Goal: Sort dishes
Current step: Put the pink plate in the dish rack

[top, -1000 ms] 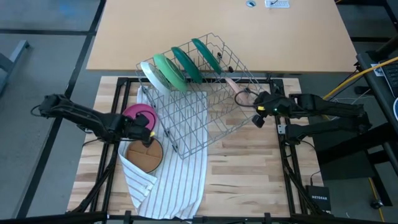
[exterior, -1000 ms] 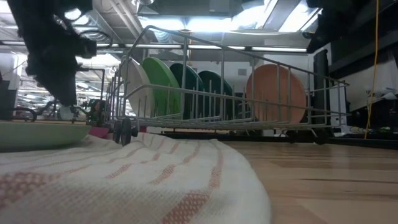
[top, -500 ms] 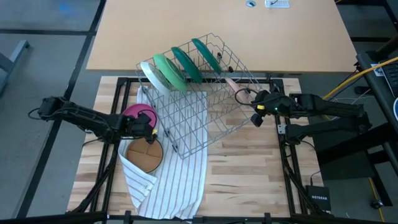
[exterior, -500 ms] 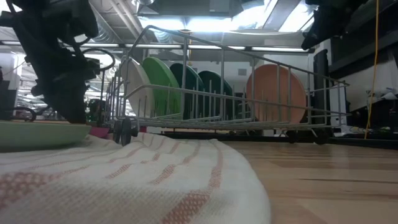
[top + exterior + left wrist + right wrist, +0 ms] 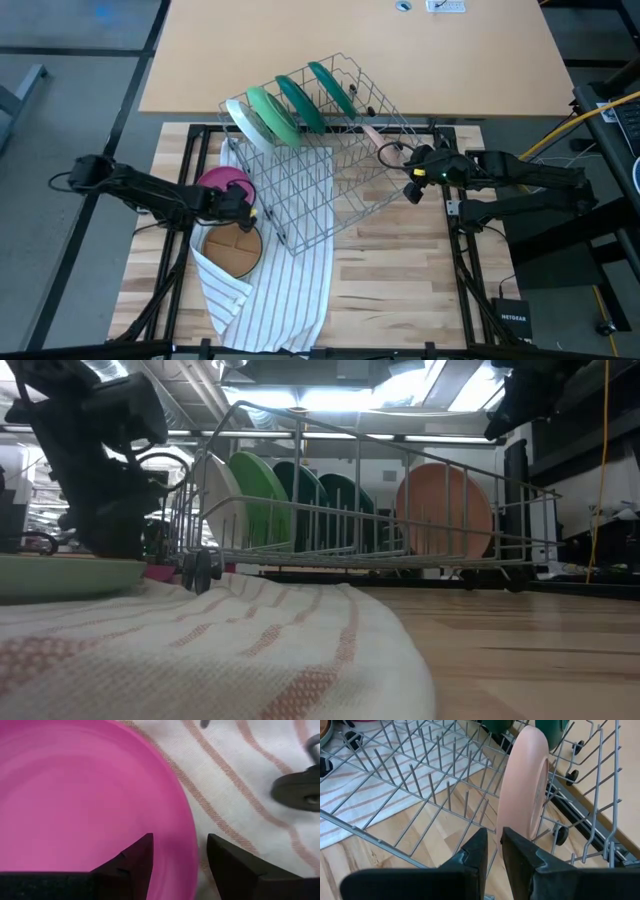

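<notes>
Dishes stood mid-sort on a wooden tabletop [image 5: 400, 270]. A wire rack [image 5: 320, 165] sat near the far edge, holding light green plates [image 5: 262, 115] and dark green plates [image 5: 318, 92] upright in a row, with a peach-pink plate [image 5: 522, 795] standing alone in a slot toward the right side. A white striped cloth [image 5: 270, 285] ran from under the rack to the near edge.

On that cloth, toward the left edge, a magenta dish [image 5: 222, 183] lay flat, and a brown-orange dish [image 5: 234, 251] lay just beside it on the near side. The left claw [image 5: 240, 208] hung low between the two, its fingers spread so that one dark finger [image 5: 135, 860] sat inside the magenta rim and the other outside it. Nothing was pinched yet.

Doing this step well seemed to call for seating the rim fully between the fingers before closing, then lifting slowly, since a shallow plastic dish held by its edge would likely tip or slip, and the cloth beneath could drag along.

That left arm reached in from the left edge, stretched low and nearly level over the tabletop, its wrist angled down at the dish. The right arm came in from the right edge, also stretched out, with the right claw [image 5: 492, 845] beside the rack's right end, its fingers nearly together and holding nothing, just short of the peach-pink plate.
</notes>
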Controlling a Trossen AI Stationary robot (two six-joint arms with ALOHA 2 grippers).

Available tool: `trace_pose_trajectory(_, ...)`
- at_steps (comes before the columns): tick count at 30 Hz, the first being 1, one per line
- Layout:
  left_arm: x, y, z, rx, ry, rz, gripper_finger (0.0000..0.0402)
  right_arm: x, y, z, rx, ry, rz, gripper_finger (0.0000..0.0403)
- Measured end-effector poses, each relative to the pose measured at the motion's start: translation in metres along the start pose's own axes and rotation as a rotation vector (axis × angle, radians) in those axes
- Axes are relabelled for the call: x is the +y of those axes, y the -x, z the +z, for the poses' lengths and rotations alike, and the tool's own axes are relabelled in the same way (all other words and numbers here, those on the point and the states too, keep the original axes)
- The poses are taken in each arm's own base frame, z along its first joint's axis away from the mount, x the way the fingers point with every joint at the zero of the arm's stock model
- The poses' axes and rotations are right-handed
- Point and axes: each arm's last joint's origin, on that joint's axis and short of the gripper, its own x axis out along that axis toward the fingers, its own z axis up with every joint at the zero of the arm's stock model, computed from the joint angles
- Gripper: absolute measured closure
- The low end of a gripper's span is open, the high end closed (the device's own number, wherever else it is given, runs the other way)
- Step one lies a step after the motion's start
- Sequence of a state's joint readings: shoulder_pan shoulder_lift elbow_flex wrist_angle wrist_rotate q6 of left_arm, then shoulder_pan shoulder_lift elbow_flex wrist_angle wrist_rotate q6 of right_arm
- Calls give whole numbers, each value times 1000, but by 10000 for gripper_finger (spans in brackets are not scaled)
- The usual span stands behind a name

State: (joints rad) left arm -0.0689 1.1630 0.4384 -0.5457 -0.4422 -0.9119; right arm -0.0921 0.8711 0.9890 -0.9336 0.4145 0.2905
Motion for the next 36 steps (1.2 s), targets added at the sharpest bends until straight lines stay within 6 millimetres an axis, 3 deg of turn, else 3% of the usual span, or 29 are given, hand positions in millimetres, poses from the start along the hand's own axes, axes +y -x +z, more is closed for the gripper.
trace_pose_trajectory(8,-2,-7,-3,23,21,36,246,0,0,0,-2,0,-2,340)
trace_pose_trajectory(20,-3,-6,-1,10,35,28,391,0,0,0,-2,6,-3,340)
trace_pose_trajectory(36,9,25,5,-30,162,-149,398,0,0,0,-1,7,-5,340)
